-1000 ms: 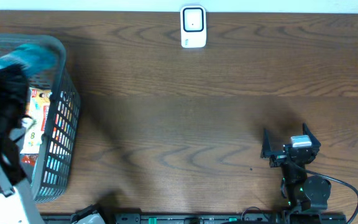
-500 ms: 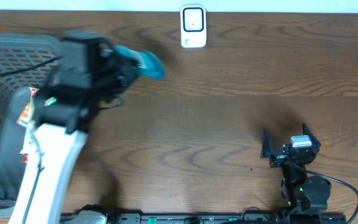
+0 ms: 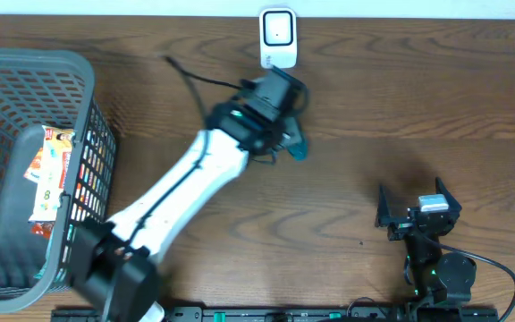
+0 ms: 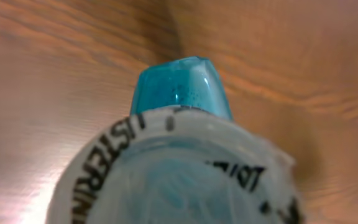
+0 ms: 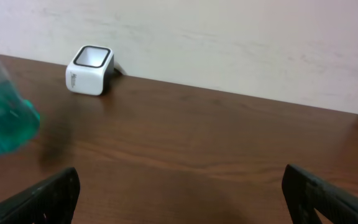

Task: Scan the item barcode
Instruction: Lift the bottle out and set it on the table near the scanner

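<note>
step: set bottle down on the table | left gripper [image 3: 282, 125] — clamped on the teal mouthwash bottle [image 3: 296, 148], lifted off the table just in front of the scanner [image 3: 278, 38], being lowered to be set down | right gripper [image 3: 414, 207] — jaws apart, empty, well away, leaving the scan path free | basket [image 3: 79, 67] far left

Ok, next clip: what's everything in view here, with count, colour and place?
scanner: one, white, far edge of the table, centre
mouthwash bottle: one, teal, just in front of the scanner
basket: one, grey mesh, left end
snack packets: count unclear, orange, white and green, inside the basket
table: one, brown wood
left pincer: black, on a white arm, closed on the mouthwash bottle
right pincer: black, open, empty, near right
</note>
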Controlling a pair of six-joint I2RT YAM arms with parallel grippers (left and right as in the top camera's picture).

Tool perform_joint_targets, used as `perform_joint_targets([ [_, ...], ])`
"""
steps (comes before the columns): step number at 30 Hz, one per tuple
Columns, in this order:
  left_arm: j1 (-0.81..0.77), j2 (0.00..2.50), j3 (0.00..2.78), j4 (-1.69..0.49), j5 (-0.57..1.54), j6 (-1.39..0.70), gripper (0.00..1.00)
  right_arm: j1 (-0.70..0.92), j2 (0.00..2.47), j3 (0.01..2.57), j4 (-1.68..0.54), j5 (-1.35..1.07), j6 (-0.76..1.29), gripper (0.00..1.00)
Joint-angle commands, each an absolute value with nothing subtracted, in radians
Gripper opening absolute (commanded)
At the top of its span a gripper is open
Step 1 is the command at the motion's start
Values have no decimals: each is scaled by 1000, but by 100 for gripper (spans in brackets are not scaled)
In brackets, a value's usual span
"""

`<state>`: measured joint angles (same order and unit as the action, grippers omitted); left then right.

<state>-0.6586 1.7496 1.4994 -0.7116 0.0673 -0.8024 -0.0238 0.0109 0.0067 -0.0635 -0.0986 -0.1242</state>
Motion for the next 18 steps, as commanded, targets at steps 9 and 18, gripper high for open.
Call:
perform_joint_targets([
  [9, -855, 1866, 1538, -664, -233, -584, 8, -20, 6, 6, -68, -96, -125, 99],
  [18, -889, 1874, 1538, -644, -259, -569, 16, -20, 6, 6, -68, -96, -125, 99],
])
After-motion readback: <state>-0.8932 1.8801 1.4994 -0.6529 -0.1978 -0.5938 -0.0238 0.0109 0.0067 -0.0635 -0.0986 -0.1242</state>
